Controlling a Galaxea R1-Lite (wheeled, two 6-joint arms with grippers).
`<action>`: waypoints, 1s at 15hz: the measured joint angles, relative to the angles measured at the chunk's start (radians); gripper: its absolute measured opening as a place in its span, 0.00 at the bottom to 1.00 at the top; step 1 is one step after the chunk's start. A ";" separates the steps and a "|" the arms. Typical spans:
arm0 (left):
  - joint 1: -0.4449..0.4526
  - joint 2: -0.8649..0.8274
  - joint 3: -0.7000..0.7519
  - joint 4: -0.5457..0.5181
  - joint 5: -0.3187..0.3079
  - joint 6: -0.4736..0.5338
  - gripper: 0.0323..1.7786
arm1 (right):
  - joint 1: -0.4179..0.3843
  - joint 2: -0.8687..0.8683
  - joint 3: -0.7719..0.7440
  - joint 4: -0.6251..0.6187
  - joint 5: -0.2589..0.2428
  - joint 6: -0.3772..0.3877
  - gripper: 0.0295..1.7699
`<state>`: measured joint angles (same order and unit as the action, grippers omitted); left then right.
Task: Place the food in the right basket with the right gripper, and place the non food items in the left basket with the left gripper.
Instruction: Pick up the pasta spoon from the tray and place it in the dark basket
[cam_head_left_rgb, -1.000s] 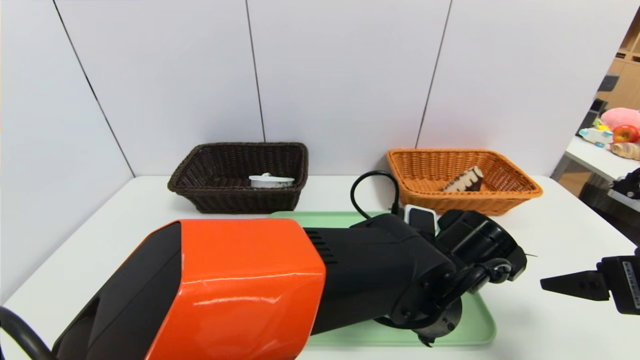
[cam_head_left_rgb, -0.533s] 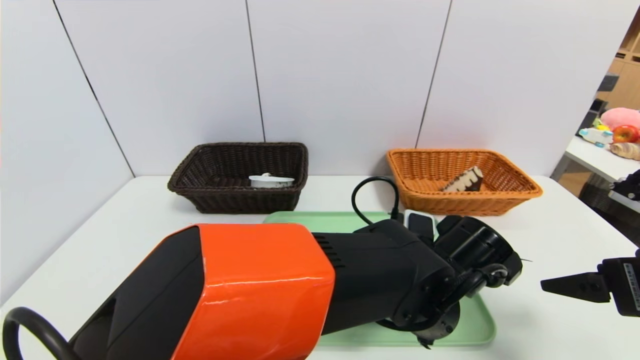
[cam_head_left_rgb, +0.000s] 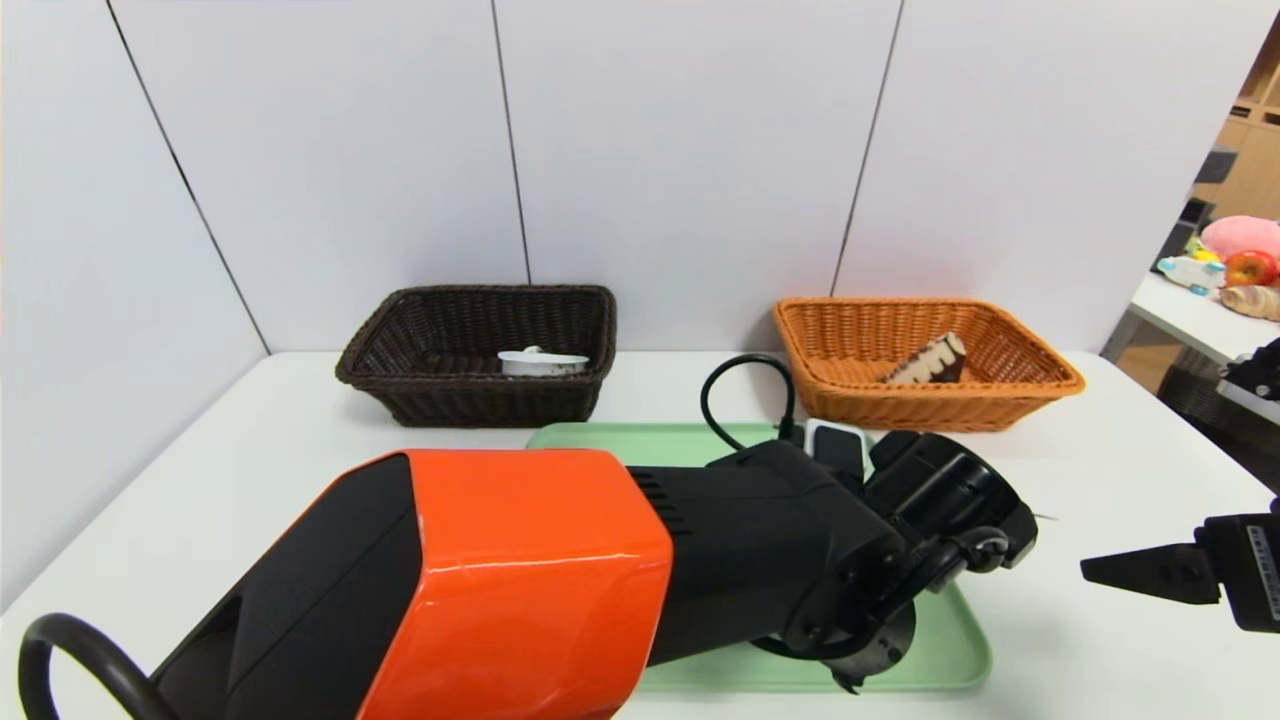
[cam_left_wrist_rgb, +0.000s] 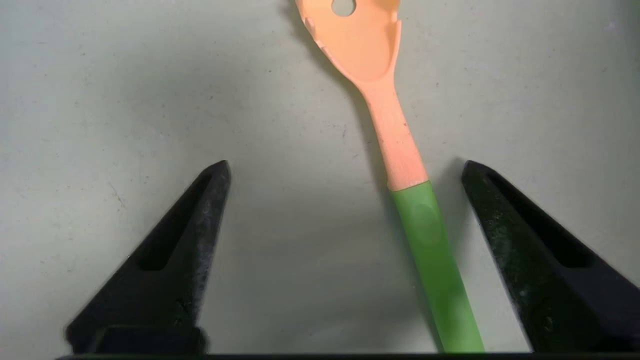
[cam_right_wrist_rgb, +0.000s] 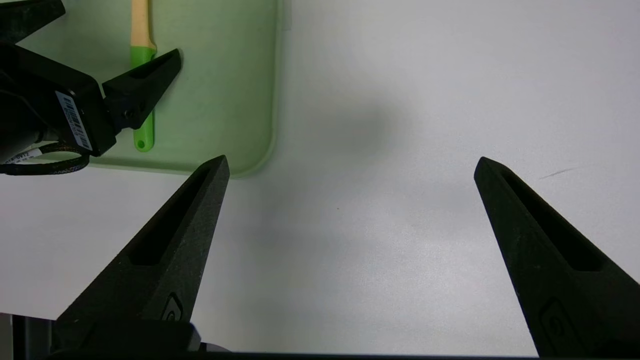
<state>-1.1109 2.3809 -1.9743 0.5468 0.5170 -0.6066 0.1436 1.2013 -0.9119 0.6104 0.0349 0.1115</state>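
Left wrist view: green-handled utensil between open fingertips, ungripped

Item one: utensil with pierced peach head and green handle (cam_left_wrist_rgb: 427, 220), lying flat on the green tray (cam_head_left_rgb: 960, 650). Non-food by appearance, so probably bound for the dark left basket (cam_head_left_rgb: 490, 405).

Item two: left hand (cam_left_wrist_rgb: 346, 167), low over the tray, spread wide and holding nothing. Handle between the fingers, noticeably nearer one than the other, and slightly aslant.

Item three: right hand (cam_right_wrist_rgb: 352, 162), wide open and unladen, over the desk (cam_right_wrist_rgb: 350, 280) beside the tray. Apparently idle.

Also catalogued: pale item (cam_head_left_rgb: 545, 363) inside the left basket; brown-and-cream food piece (cam_head_left_rgb: 930, 362) inside the orange right basket (cam_head_left_rgb: 930, 410).

Recommended handling: first, a small shift towards the nearer finger to centre the handle, plus a slight wrist turn to square the pads. Then tips low, just off the tray, and a slow, even closing. Likely faults: sideways skid from one-sided contact; swivel under the head's weight. Before any carry, a straight lift, high enough for basket-rim clearance.
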 joint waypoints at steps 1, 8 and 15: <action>0.000 0.000 0.000 0.000 0.000 0.000 0.78 | 0.000 0.000 0.000 0.000 0.000 0.000 0.96; 0.000 0.003 0.000 0.008 -0.001 0.000 0.20 | 0.000 0.000 -0.001 -0.002 0.000 0.000 0.96; 0.022 -0.070 0.001 0.038 0.031 0.032 0.07 | 0.003 0.000 -0.001 -0.013 0.013 0.001 0.96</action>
<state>-1.0887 2.3111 -1.9734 0.5849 0.5479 -0.5747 0.1462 1.2011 -0.9126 0.5974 0.0479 0.1130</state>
